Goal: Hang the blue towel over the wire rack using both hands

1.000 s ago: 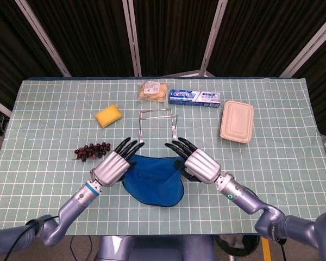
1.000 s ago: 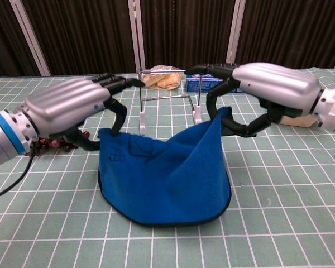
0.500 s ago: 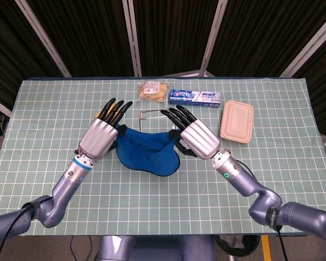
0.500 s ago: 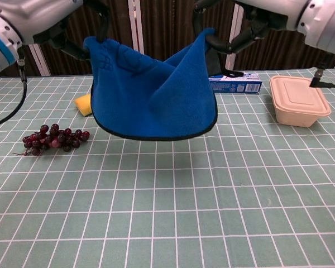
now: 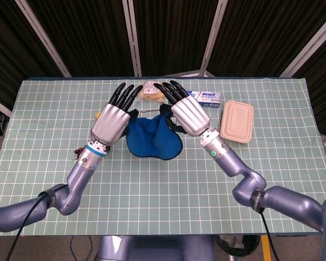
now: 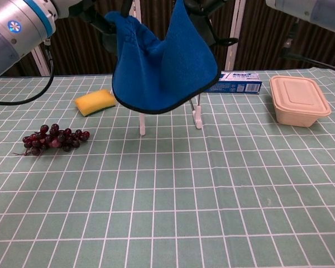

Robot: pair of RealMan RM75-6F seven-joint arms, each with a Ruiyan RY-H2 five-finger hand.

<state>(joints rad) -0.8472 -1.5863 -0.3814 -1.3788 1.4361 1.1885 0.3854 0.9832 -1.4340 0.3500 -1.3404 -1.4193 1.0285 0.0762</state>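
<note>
The blue towel [image 5: 153, 137] hangs in the air between my two hands, each gripping one upper corner. My left hand [image 5: 113, 120] holds the left corner and my right hand [image 5: 189, 113] the right one, backs of both hands facing the head camera. In the chest view the towel [image 6: 163, 67] droops in a fold with its black-edged hem well above the table. Right behind and below it stands the wire rack [image 6: 197, 116]; only its two white-footed legs show under the hem. The rack's top bar is hidden by the cloth.
A yellow sponge [image 6: 95, 101] and a bunch of dark grapes [image 6: 53, 138] lie left of the rack. A toothpaste box [image 6: 234, 82] and a beige lidded box [image 6: 298, 100] are to its right. A snack bag [image 5: 150, 89] sits behind the hands.
Both hands have carried the towel higher and further away from me. It went from near the front of the table to hanging over the rack's place.
</note>
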